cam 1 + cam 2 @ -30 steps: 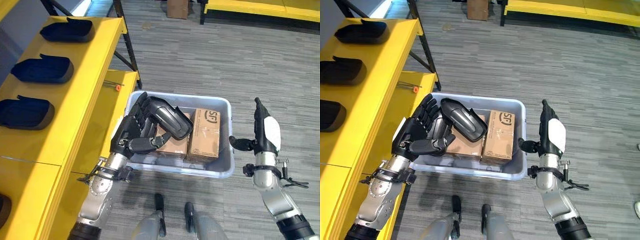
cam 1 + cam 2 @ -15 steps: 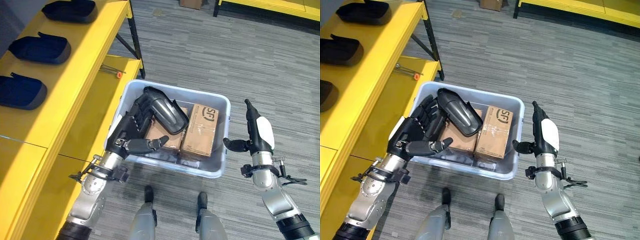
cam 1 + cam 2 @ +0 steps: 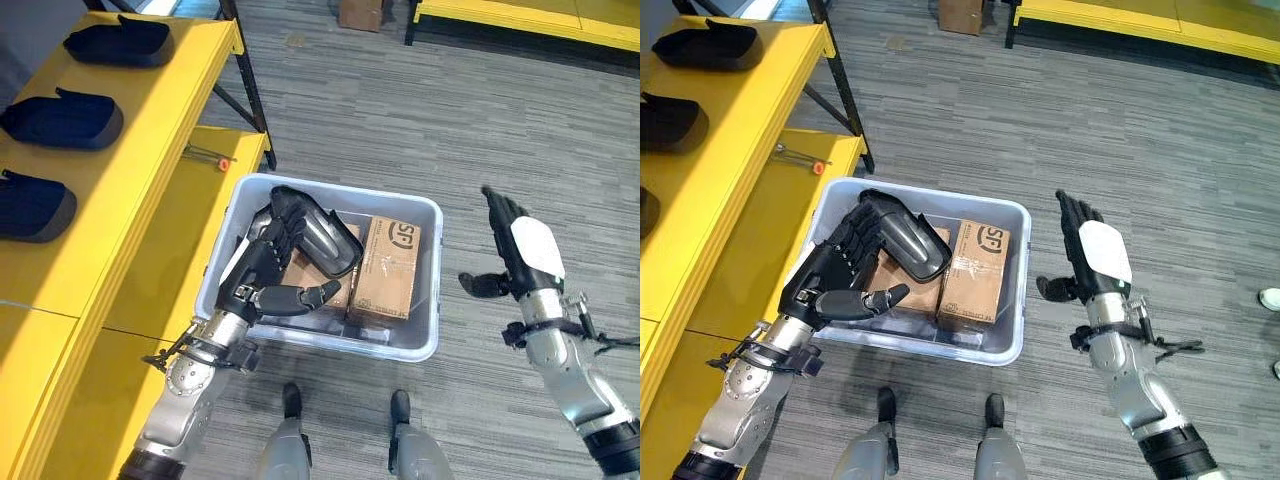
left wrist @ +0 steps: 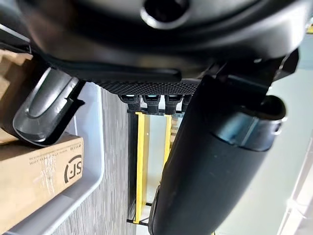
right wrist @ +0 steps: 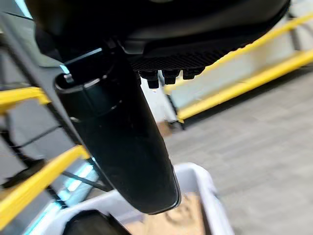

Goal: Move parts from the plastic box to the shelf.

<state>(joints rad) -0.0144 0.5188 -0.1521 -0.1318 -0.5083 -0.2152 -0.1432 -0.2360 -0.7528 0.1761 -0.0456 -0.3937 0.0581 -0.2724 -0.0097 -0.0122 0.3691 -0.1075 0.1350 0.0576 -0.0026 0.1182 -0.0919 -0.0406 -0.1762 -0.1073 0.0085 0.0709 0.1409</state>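
Note:
A pale grey plastic box [image 3: 433, 270] stands on the carpet beside the yellow shelf [image 3: 150, 130]. A dark grey curved part [image 3: 330, 240] leans on two cardboard cartons [image 3: 390, 270] inside it. My left hand [image 3: 262, 278] reaches into the box, its straight fingers lying against the part's left side and its thumb stretched out towards the cartons; in the left wrist view the part [image 4: 44, 112] shows past the hand. My right hand [image 3: 520, 250] is raised to the right of the box, open, fingers spread, touching nothing.
Three dark parts [image 3: 60, 118] lie in a row on the shelf's top level. An orange-handled tool [image 3: 205, 155] rests on the lower level [image 3: 170, 250]. A cardboard box [image 3: 360, 12] and another yellow rack [image 3: 520, 15] stand at the far end. A person's shoe [image 3: 1270, 298] shows at right.
The camera has shifted. My right hand has turned a little beside the box's right wall, its fingers still spread. My left hand stays against the dark part in the box.

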